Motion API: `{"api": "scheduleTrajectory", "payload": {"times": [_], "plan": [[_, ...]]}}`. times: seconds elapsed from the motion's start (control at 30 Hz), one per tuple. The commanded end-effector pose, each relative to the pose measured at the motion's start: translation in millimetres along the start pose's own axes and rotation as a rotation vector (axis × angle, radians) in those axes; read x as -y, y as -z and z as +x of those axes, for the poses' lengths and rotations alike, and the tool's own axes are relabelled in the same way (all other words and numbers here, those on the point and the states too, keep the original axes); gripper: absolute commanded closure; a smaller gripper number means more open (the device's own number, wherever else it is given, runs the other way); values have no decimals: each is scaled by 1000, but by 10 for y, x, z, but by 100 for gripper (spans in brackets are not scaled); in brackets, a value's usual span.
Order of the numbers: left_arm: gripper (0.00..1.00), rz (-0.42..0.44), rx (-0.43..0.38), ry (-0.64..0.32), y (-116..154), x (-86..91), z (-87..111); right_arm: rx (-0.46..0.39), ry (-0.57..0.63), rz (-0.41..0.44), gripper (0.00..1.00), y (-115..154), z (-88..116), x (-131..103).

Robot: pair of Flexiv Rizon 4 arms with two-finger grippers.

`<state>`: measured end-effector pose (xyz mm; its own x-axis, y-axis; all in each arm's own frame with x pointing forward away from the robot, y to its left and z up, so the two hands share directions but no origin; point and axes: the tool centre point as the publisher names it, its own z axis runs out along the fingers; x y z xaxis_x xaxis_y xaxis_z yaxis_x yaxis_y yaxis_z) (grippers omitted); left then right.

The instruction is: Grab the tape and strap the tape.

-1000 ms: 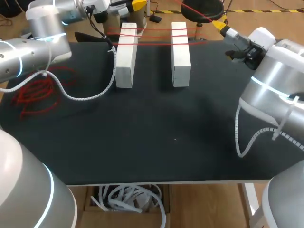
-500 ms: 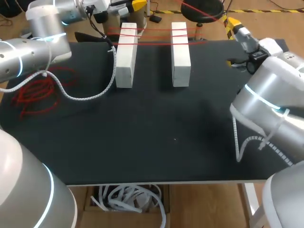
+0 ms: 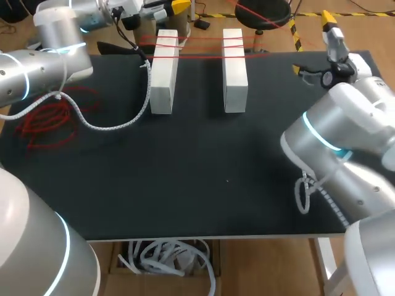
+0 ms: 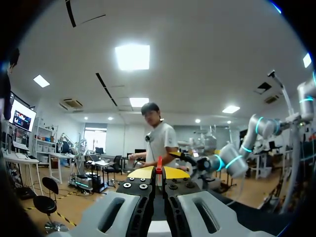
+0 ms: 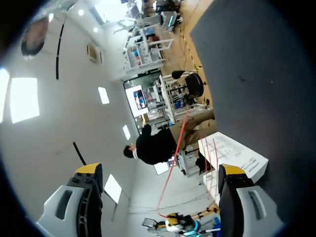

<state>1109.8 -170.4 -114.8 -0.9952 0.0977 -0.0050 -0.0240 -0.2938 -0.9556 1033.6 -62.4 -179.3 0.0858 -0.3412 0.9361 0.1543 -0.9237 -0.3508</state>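
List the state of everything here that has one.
Left end effector: shut on the tape.
Right end effector: open, holding nothing.
Blocks: lying side by side, apart.
Tape: strands taut across both blocks, rest heaped loose on the table.

Head overhead-rear; wrists outward; right wrist shares tape (image 3: 200, 39), table (image 3: 185, 154).

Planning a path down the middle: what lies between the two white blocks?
Head view: red tape strands stretch across the gap near the far ends of one white block and the other; nearer, only bare black table.
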Motion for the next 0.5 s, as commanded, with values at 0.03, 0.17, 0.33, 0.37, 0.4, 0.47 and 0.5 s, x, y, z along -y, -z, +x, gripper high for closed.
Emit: {"api": "scheduleTrajectory", "payload": {"times": [0.03, 0.17, 0.33, 0.37, 0.4, 0.47, 0.5], "plan": [[100, 2, -4, 1, 3, -6, -16, -188, -161, -422, 0, -30, -28, -42], [100, 2, -4, 1, 3, -6, -16, -87, -110, -453, 0, -27, -4, -129], [100, 2, -4, 1, 3, -6, -16, -38, -101, -406, 0, -61, -9, -143], [100, 2, -4, 1, 3, -6, -16, -27, -101, -392, 0, -80, -15, -145], [100, 2, -4, 1, 3, -6, -16, -24, -114, -379, 0, -110, -20, -167], [100, 2, -4, 1, 3, -6, -16, -20, -109, -369, 0, -151, -7, -204], [100, 2, -4, 1, 3, -6, -16, -21, -109, -363, 0, -169, 4, -213]]}}
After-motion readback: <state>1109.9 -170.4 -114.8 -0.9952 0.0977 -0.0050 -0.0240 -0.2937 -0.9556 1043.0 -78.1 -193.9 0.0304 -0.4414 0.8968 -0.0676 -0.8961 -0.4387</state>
